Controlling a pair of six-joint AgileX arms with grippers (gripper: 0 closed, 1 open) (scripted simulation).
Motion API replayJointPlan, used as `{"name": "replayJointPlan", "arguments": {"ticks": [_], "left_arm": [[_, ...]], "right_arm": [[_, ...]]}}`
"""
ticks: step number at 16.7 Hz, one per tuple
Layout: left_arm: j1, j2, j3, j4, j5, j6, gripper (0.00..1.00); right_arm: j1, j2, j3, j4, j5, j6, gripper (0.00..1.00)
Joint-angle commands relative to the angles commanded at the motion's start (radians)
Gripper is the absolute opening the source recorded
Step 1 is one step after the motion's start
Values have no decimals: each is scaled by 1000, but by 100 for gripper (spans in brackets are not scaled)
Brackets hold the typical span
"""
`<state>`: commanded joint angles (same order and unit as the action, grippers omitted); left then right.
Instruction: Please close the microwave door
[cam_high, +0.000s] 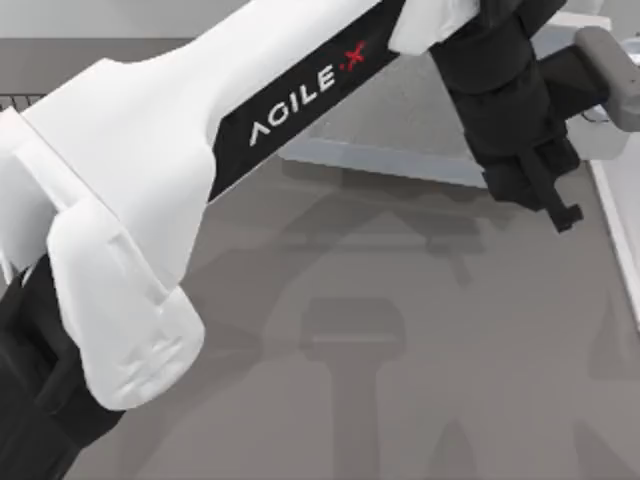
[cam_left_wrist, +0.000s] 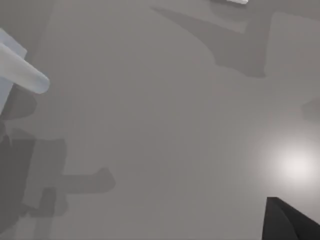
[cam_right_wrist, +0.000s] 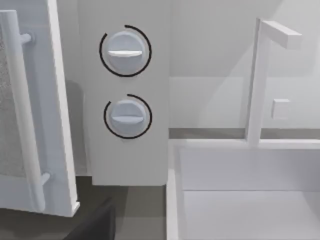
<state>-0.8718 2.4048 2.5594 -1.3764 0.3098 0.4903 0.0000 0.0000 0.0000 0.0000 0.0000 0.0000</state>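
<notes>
Left arm stretches across the top view; its gripper hangs over the grey counter at upper right, fingers' state not discernible. In the right wrist view, the door stands ajar just beside the microwave knob panel.

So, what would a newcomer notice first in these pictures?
First comes the big white AgileX left arm crossing the top view from the left edge toward the upper right, ending in the dark left gripper above the grey table. Next, in the right wrist view, the two round grey knobs on the microwave, with the microwave door and its pale bar handle beside them.
</notes>
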Motion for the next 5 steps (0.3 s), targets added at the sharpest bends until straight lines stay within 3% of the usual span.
{"name": "replayJointPlan", "arguments": {"ticks": [5], "left_arm": [[11,-11,68,24,-25,-1,0]], "right_arm": [[0,0,0,0,0,0,100]]}}
